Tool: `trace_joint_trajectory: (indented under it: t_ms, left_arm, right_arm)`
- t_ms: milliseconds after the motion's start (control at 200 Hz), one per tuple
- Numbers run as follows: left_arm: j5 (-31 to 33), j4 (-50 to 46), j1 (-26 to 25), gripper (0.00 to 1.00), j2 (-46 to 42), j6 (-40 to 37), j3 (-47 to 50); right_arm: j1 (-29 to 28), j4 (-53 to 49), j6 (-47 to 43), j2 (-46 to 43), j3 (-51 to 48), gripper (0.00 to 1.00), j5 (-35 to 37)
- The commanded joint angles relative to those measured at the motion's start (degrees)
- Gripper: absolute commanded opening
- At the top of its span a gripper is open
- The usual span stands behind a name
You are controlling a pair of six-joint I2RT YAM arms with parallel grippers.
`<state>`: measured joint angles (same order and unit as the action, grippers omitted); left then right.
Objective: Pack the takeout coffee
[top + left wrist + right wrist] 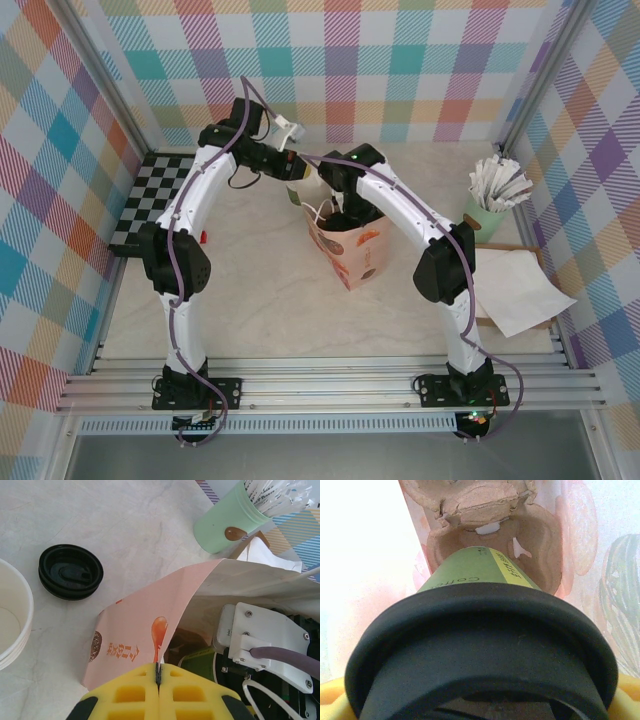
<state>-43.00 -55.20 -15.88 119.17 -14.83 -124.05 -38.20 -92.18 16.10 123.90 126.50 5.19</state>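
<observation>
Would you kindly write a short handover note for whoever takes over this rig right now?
Left pincer: shut on the rim of the pink printed paper bag.
Right pincer: inside the bag, closed around the green paper cup, its round black plastic lid on.
Cup base is at a well of the brown pulp cup carrier; seated or not, I cannot tell.
Done: cup lidded and in the bag.
Left: seat it, release, withdraw both arms.
</observation>
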Motion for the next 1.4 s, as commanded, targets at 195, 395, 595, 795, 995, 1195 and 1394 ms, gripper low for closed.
trace_joint_trajectory:
  t_ms: [195,395,595,795,995,1195,1394]
  left_arm:
    - [0.2,-2.8,0.41,0.0,1.22,-2.14,-1.98]
    - [0.16,-3.38,0.41,0.0,1.5,-1.83,-3.37]
    - [-0.25,-4.13,0.45,0.0,2.33,-1.95,-5.03]
    - [0.33,-4.91,0.41,0.0,2.86,-2.09,-6.09]
    - [0.48,-4.83,0.41,0.0,2.95,-1.28,-6.56]
    - [0.64,-4.79,0.41,0.0,3.29,-0.36,-7.06]
    - [0.38,-4.66,0.41,0.0,4.12,0.31,-8.16]
  right_arm:
    - [0.84,-10.21,4.05,-2.5,2.65,0.12,5.65]
    - [0.67,-10.11,3.16,-2.97,3.69,0.12,10.63]
    - [0.63,-10.03,-0.49,-2.22,2.19,0.12,7.9]
    - [0.67,-9.94,-3.71,-1.56,2.02,0.12,3.81]
    - [0.67,-10.01,-4.3,-1.12,2.46,0.12,3.07]
    - [0.71,-9.96,-4.5,-0.88,2.17,0.12,2.72]
    - [0.95,-9.88,-5.2,-0.85,2.17,0.12,3.07]
